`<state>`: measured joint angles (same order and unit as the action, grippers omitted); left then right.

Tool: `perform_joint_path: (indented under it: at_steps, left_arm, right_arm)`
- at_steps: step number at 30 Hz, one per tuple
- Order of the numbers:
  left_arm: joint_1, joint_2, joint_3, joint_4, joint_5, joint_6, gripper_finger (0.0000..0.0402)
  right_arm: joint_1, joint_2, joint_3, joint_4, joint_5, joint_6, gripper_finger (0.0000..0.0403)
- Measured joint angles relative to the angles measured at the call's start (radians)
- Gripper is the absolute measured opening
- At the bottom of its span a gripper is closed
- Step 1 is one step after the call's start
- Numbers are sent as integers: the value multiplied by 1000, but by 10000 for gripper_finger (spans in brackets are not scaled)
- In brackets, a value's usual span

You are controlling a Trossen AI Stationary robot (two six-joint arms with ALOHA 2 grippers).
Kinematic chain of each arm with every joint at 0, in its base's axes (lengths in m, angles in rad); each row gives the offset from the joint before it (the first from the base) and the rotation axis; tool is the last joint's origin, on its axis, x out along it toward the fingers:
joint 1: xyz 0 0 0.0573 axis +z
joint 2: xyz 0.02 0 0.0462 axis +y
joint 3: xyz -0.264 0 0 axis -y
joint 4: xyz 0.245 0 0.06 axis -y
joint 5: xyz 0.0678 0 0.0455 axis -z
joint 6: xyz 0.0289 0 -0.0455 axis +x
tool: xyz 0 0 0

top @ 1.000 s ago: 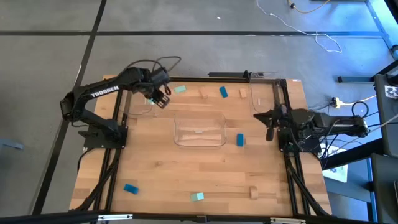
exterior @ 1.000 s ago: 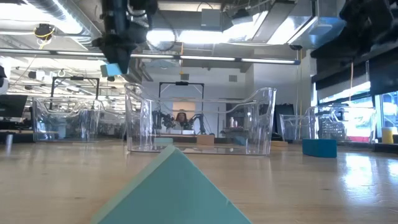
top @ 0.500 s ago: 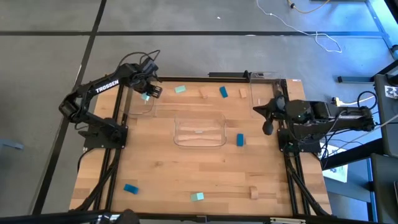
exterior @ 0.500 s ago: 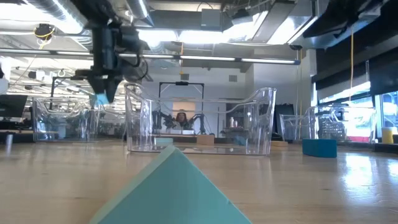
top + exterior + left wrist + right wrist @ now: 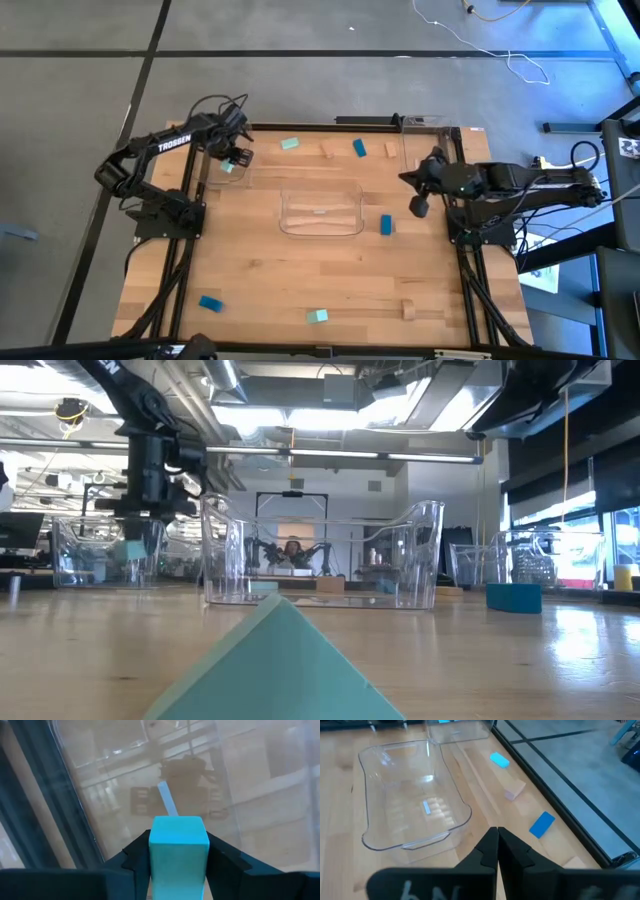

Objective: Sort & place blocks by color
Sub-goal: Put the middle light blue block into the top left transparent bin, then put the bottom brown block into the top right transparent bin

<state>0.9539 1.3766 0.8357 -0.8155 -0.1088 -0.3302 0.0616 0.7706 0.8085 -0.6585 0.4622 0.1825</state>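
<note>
Wooden table [image 5: 330,270], far-left corner: left gripper [image 5: 232,160] has moved over the clear plastic tray [image 5: 214,178], pinching a pale mint-teal rectangular block [image 5: 178,846]. Release seems next. Right gripper [image 5: 419,207], pressed together, waits near the right edge.

My left arm bends at the elbow and reaches toward the far left corner of the tabletop, wrist turned downward. My left hand [image 5: 235,158] hangs raised there, its two dark fingers [image 5: 226,862] parted with a mint-teal block [image 5: 178,851] sitting between them, touching both. My right arm stretches in from the right edge, forearm level. My right hand [image 5: 497,847] points inward above the tabletop, fingers pressed together, gripping nothing.
</note>
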Motion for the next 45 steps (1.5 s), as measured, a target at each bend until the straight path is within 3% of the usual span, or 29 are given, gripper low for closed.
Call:
perform_joint_path:
  at_steps: [13, 22, 29, 37, 45]
  left_arm:
    - [0, 0, -14, 72, -9, 56, 165]
    - [-34, -43, 172, 70, -8, 173, 167]
    - [-175, -174, 297, 49, 51, 340, 167]
    - [-393, -338, 330, 0, 49, 309, 167]
    - [-679, -399, 330, -76, 52, 245, 167]
  right_arm:
    - [0, 11, 0, 3, -3, -5, 10]
    - [0, 11, 0, 8, -40, -5, 10]
    - [0, 13, 0, 23, -48, 88, 10]
    - [0, 13, 0, 36, -40, 208, 10]
    - [0, 13, 0, 66, -204, 202, 10]
